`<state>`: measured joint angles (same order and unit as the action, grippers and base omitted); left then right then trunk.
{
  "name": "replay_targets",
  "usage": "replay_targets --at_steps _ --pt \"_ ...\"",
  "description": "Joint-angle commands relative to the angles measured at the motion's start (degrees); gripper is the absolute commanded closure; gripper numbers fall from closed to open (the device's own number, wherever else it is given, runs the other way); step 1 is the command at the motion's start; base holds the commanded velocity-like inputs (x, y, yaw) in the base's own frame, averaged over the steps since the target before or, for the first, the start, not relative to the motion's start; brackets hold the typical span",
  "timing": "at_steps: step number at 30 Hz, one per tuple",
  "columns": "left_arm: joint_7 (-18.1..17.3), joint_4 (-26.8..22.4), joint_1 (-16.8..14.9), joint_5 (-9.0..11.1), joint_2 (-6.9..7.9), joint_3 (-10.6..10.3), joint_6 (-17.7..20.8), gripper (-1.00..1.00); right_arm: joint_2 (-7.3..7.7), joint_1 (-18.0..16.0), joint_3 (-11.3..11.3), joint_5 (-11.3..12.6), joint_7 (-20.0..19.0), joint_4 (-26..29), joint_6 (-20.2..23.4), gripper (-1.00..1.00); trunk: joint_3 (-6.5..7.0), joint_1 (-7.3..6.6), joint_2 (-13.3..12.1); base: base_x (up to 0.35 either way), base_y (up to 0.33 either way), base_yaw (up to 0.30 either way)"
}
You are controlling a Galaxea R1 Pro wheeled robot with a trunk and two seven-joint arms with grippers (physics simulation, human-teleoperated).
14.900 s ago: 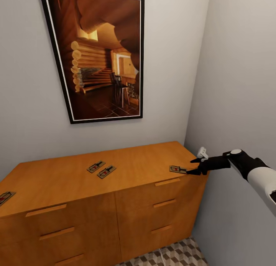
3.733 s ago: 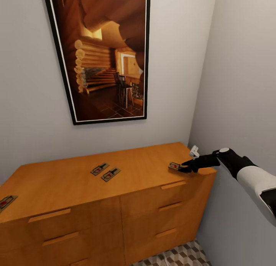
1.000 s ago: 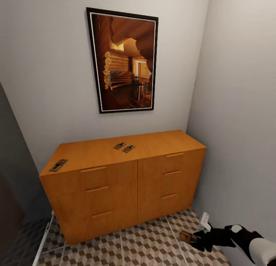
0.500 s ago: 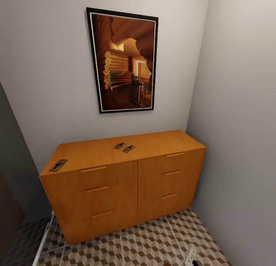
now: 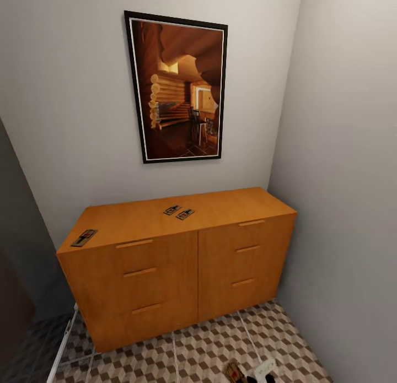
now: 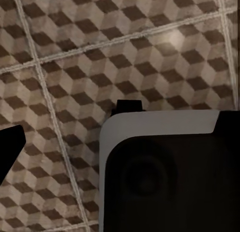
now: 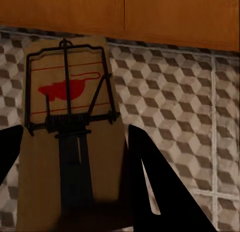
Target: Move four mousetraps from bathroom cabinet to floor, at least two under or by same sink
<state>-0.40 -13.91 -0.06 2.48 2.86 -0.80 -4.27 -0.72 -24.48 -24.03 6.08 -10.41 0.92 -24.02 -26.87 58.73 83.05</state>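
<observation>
The right gripper (image 7: 75,192) holds one mousetrap (image 7: 70,127) by its near end, the dark fingers (image 7: 145,177) standing at either long edge of the board with the wire frame and red mouse print pointing away toward the cabinet (image 7: 125,11). In the head view this trap (image 5: 236,372) shows at the lower edge, low over the bathroom floor (image 5: 193,350), with the gripper's tip (image 5: 263,375) just beside it; whether the board touches the tiles cannot be told.

The trap looks like a thin, stiff wooden board: light, rigid, unlikely to bend or slip much, but the sprung wire on top is best left alone. An edge grip across the bare end of the board, as here, seems the safe hold.

The left gripper (image 6: 65,137) hangs over bare patterned tiles; a dark finger (image 6: 10,147) stands at one side and the body at the other, the gap between looking wide and with nothing in it.

Three more mousetraps lie on the cabinet top: a pair (image 5: 178,211) side by side near the middle, and one (image 5: 84,237) at its left end, well apart. By judgement, the first trap is being set down and three are left to fetch.
</observation>
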Motion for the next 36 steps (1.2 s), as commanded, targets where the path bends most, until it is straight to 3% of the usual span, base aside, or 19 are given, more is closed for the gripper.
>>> replay_targets --at_steps 1,3,7,16,21,24,30,36 --pt "-0.04 -0.10 0.01 0.27 -0.02 -0.08 -0.14 -1.00 -0.07 -0.05 -0.32 2.01 -0.05 -0.09 -0.15 1.00 -0.05 0.00 0.03 0.000 0.000 0.000" --pt "-0.04 -0.53 0.01 0.29 -0.05 -0.08 -0.19 -1.00 -0.22 -0.04 -0.32 5.27 2.13 -0.06 -0.22 1.00 -0.05 0.00 0.03 0.000 0.000 0.000" --pt "-0.01 -1.73 0.01 0.32 -0.05 -0.06 -0.21 -1.00 -0.44 -0.04 -0.37 7.20 7.01 -0.05 -0.47 1.00 -0.05 0.00 0.03 0.000 0.000 0.000" --pt "0.16 -8.33 0.01 0.51 -0.42 0.04 -0.22 -1.00 -1.83 -0.04 -0.40 7.70 18.79 0.01 -6.56 1.00 -0.05 0.00 0.03 0.000 0.000 0.000" --pt "0.55 -16.34 0.01 0.66 -0.57 0.21 -0.17 -1.00 -3.61 -0.04 -0.40 7.72 30.86 0.00 -12.09 1.00 -0.05 0.00 0.03 0.000 0.000 0.000" --pt "0.64 -20.58 0.02 0.77 -0.63 0.26 -0.14 -1.00 -3.87 -0.04 -0.40 7.72 31.10 0.04 -12.98 1.00 -0.05 0.00 0.03 0.000 0.000 0.000" --pt "0.66 -20.42 0.02 0.75 -2.15 0.20 -0.13 -1.00 -3.74 -0.04 -0.40 7.66 28.16 0.04 -13.11 1.00 -0.05 0.00 0.03 0.000 0.000 0.000" --pt "0.66 -20.30 0.00 0.76 -2.48 0.19 -0.13 -1.00 -3.59 -0.04 -0.40 7.71 27.56 0.05 -13.09 1.00 -0.05 0.00 0.03 0.000 0.000 0.000"
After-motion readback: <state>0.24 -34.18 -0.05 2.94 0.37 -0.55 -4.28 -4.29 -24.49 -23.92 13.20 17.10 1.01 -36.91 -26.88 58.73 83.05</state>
